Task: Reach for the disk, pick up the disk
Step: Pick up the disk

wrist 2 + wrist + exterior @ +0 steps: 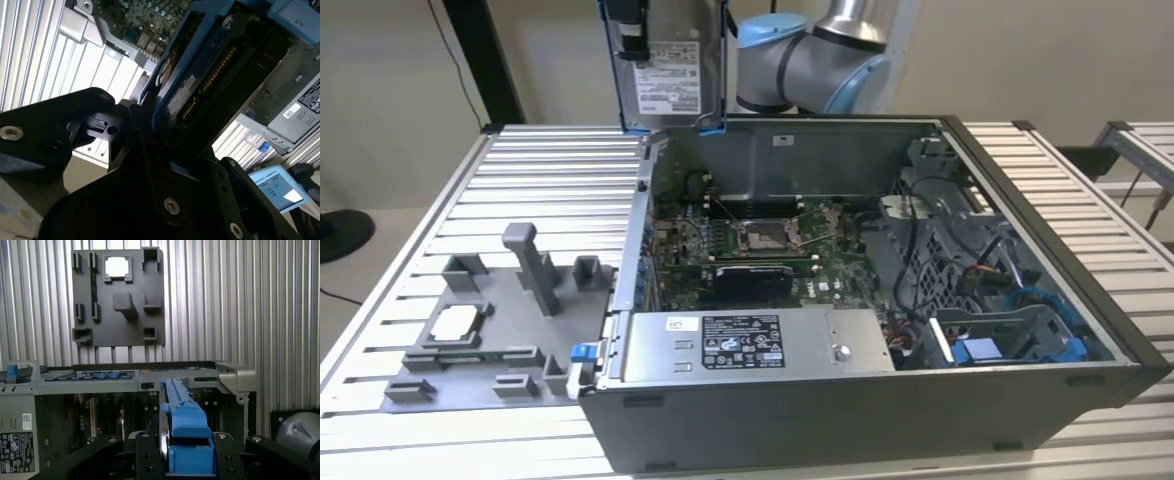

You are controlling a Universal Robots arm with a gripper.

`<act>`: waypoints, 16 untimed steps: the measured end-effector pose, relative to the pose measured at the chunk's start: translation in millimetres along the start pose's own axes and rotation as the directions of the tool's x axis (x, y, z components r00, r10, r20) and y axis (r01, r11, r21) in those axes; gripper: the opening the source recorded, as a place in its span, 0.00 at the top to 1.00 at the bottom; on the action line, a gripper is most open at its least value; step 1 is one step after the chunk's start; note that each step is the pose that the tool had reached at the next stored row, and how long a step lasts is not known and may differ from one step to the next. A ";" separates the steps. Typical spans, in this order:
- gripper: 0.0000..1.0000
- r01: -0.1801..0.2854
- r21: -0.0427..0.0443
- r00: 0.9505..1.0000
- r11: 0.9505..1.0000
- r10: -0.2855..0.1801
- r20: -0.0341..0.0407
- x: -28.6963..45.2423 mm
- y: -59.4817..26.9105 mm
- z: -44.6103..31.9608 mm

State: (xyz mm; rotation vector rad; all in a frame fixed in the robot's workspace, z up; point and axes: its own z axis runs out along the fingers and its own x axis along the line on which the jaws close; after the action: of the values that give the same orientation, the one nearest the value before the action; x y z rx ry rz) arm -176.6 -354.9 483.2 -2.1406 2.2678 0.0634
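Disk (pixel 670 62): in my grip and off the table, up at the far corner of the case (pixel 1067 360) on the exterior view's left. It stands on edge with its long axis about vertical. The label face is turned toward the exterior camera and blue rails run down both long edges.

Gripper (pixel 186 456): narrow, clamped on the disk's two flat faces. In the first wrist view a blue rail runs straight out from between my fingers, so the disk lies directly ahead of me. The task steps look unfinished, judging by this.

Edges and room, largest first:
- Table (pixel 547 160): bare slats on the exterior view's left of the case.
- Case: open top, with board and cables inside. The disk's lower end lines up with the back rim, and I cannot tell whether it touches.
- Arm (pixel 814 60): just beside the disk, on the exterior view's right.
- Box (pixel 747 345): inside the case along its near wall, well apart from the disk.
- Plate (pixel 480 340): grey, with upright posts, on the table beside the case.
- Chip (pixel 458 322): seated in the plate.
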 end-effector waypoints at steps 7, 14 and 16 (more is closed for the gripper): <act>1.00 0.000 0.000 1.000 1.000 0.000 0.000 -3.6 -30.5 -0.3; 1.00 0.000 0.000 1.000 1.000 0.000 0.000 -7.3 -60.3 -0.5; 1.00 0.000 0.000 1.000 1.000 0.000 0.000 -8.3 -68.8 -0.6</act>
State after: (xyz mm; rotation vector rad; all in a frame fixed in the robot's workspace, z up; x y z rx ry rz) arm -107.5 -350.6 483.2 -2.1407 2.2677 0.0634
